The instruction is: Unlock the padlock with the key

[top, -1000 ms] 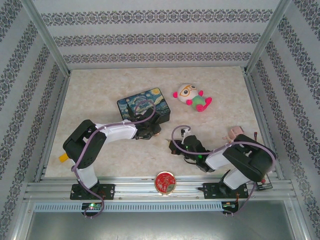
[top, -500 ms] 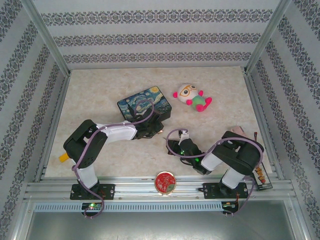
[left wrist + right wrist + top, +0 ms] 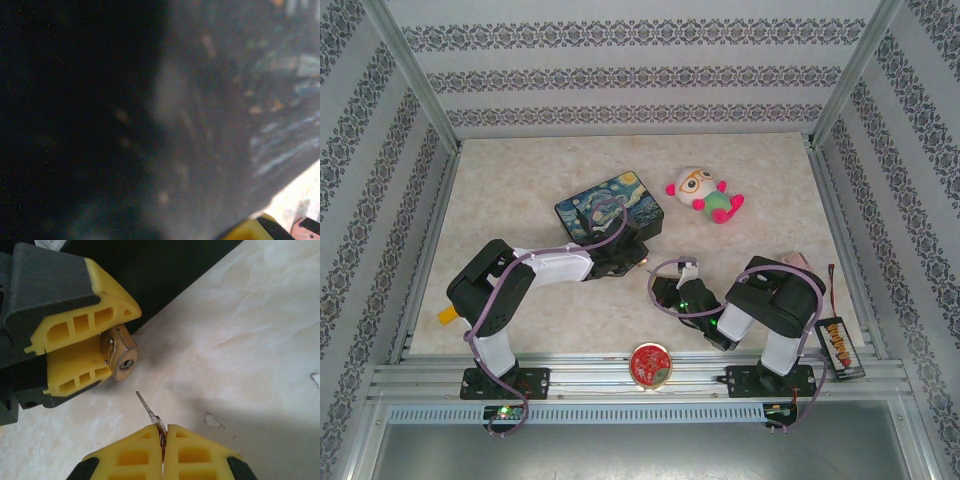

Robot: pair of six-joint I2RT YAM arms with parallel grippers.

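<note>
The small brass padlock (image 3: 118, 354) is clamped between the yellow fingers (image 3: 95, 315) of my left gripper (image 3: 120, 346), just above the table, with its keyhole end turned toward my right gripper. My right gripper (image 3: 163, 432) is shut on the head of the thin silvery key (image 3: 146, 407). The key's blade points up and left at the keyhole, a short gap away and not inside it. From above, the left gripper (image 3: 632, 262) sits beside the starry-night tin box (image 3: 610, 212), and the right gripper (image 3: 663, 284) is close to its right. The shackle is hidden.
The tin box's dark painted side (image 3: 280, 140) stands blurred, right against the left wrist camera. A plush toy (image 3: 706, 195) lies at the back right. A round red tin (image 3: 650, 364) sits at the near edge, and a battery holder (image 3: 836, 346) at the near right.
My right arm has slid left, keeping the key close to the padlock and uncovering the battery holder. The left arm has shifted and turned slightly with the padlock.
</note>
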